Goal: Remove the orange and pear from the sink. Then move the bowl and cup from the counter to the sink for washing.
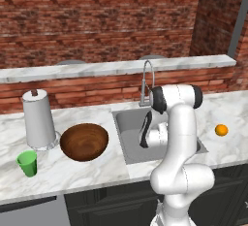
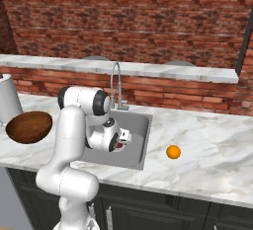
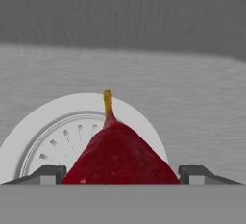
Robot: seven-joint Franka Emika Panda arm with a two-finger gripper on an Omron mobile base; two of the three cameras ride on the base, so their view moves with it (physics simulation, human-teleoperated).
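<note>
Red pear (image 3: 117, 155) one, orange (image 1: 221, 130) one

A red brick wall (image 1: 97, 21) rises behind a marble ledge (image 1: 111, 68), with dark cabinets (image 2: 163, 211) below and a grey post (image 1: 238, 21) at the right.

No lettering to call anywhere here, folks: nothing readable on the paper towel roll (image 1: 38, 119), the cup (image 1: 27, 163) or the bowl (image 1: 84, 141). The brick wall (image 1: 97, 21) and counter (image 2: 212, 150) carry no signs or numbers either.
</note>
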